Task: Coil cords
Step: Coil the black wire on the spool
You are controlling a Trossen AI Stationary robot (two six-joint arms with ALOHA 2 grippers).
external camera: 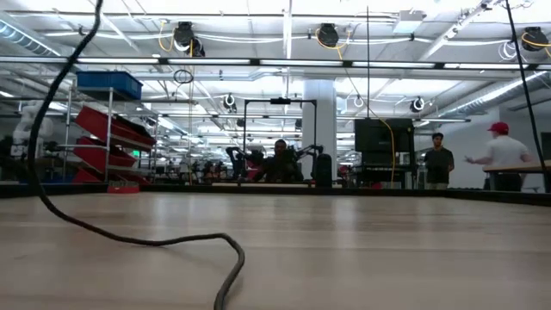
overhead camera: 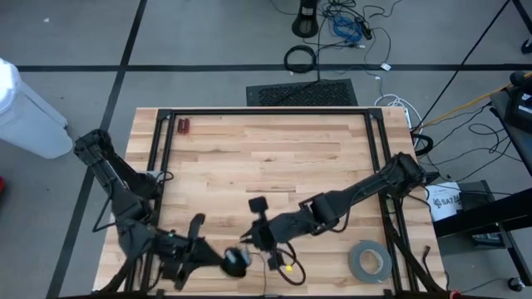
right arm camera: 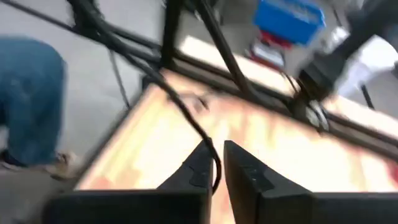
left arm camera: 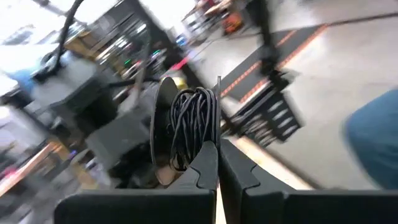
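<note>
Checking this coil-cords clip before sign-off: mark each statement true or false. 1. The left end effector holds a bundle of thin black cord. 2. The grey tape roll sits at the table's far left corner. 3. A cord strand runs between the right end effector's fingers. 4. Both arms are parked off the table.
1. True: the left end effector is shut on the cord bundle.
2. False: the grey tape roll lies near the front right.
3. True: a strand passes through the right end effector.
4. False: both work over the table's front edge.
</note>
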